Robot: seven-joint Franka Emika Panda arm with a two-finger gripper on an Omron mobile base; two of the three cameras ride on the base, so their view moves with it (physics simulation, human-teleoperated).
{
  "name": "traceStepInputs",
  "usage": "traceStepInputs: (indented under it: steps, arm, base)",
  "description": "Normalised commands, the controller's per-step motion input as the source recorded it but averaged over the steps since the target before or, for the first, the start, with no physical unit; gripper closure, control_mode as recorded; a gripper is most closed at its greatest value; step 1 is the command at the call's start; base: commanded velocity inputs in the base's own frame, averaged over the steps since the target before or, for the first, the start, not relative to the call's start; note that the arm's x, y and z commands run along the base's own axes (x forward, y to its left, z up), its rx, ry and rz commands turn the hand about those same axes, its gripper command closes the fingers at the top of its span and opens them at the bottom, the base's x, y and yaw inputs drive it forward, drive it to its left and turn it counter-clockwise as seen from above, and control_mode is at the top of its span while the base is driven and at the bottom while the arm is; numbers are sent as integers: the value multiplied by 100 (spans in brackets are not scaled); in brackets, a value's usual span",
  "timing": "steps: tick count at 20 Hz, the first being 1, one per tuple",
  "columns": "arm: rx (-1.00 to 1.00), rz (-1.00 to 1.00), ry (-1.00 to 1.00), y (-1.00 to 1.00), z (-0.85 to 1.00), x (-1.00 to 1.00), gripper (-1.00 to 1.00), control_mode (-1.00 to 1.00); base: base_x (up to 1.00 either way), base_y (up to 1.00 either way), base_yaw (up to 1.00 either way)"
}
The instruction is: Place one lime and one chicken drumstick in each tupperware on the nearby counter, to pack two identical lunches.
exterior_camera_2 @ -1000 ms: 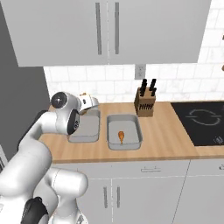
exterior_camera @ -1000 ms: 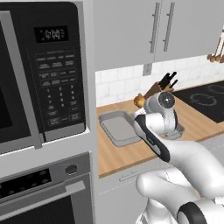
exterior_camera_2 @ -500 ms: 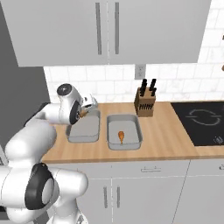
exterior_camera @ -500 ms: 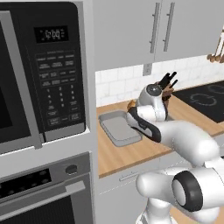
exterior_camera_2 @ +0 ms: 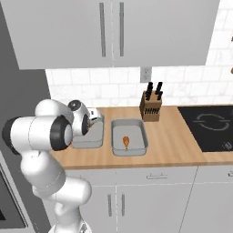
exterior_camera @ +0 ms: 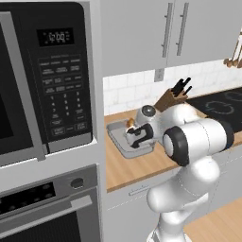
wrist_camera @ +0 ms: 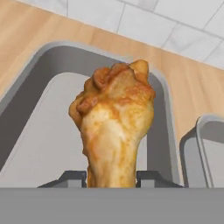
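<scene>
The chicken drumstick (wrist_camera: 114, 127) hung pinched between the gripper (wrist_camera: 111, 177) fingertips by its thin bone end, its plump end pointing away from the hand and poised over the hollow of the left tupperware (wrist_camera: 48, 131). The jaws were pressed against the bone on both sides, so the hold looked firm. That tray sat on the counter (exterior_camera_2: 173, 145) close to the tiled back wall, and nothing else could be seen in the part of its floor that showed. Just beside it, to the right, the second tupperware (exterior_camera_2: 129, 139) already carried another drumstick (exterior_camera_2: 126, 142). No lime could be made out in either tray from these views.

The step in hand was judged to be setting this drumstick down in the left tray. To do it well, the hand should lower until the plump end nearly rests on the tray floor, staying clear of the near rim and the corner, and only then spread the fingers. Letting go from height could make the rounded meat roll or bounce against the wall. A knife block (exterior_camera_2: 152, 107) stood further along toward the stovetop (exterior_camera_2: 209, 127), well apart from the work.
</scene>
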Motion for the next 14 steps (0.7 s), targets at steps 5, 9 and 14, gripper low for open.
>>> traceStepInputs:
  steps: [5,9,14]
  arm:
    - [0,2,19,4,-55,56,-100,-100]
    - [0,0,10,0,7,16,-100,-100]
    - [1,-2,12,0,70,2,-100,-100]
  base:
    - [0,0,0]
    - [0,0,0]
    - [0,0,0]
